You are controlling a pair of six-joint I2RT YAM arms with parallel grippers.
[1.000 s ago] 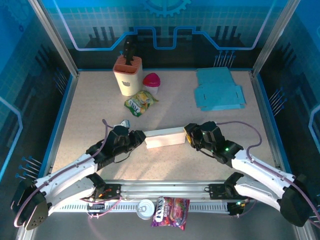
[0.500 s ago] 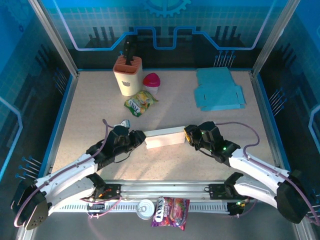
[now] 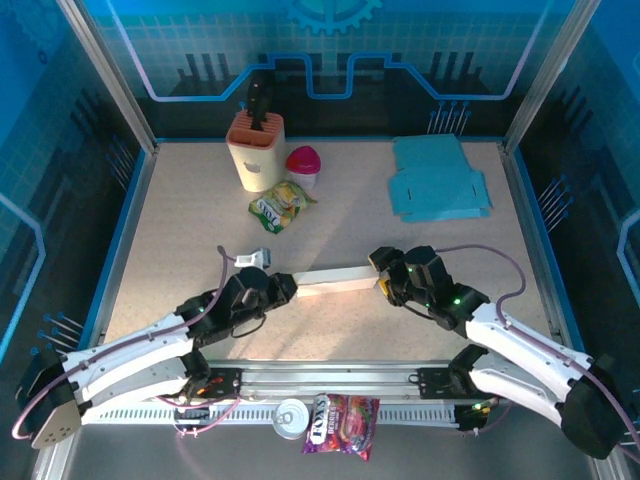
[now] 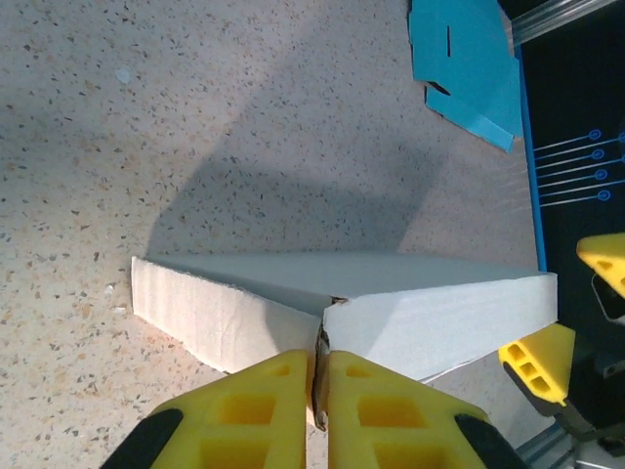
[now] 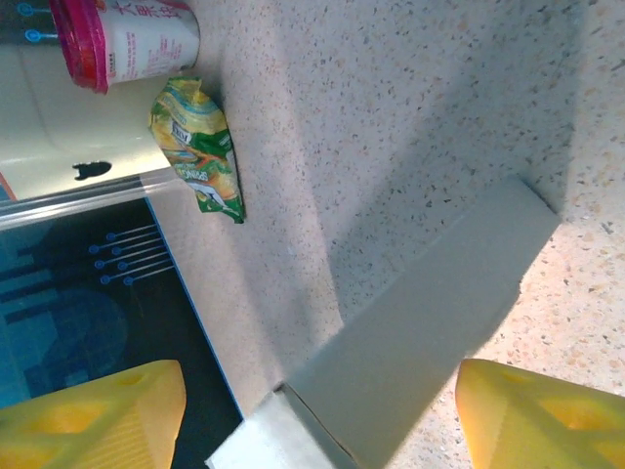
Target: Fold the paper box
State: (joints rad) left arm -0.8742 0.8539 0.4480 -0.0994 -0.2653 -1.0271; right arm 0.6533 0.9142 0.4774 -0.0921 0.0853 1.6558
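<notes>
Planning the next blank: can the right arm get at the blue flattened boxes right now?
Probably yes. The right claw stands open at the end of the white paper box, and bare table lies between it and the blue flattened boxes.

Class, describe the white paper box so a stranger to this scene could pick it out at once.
Start at the speckled table. Near its front edge lies the long white paper box, one end pinched by the left gripper. Unlike the flat blue cardboard at the far right, it is white and stands raised.
</notes>
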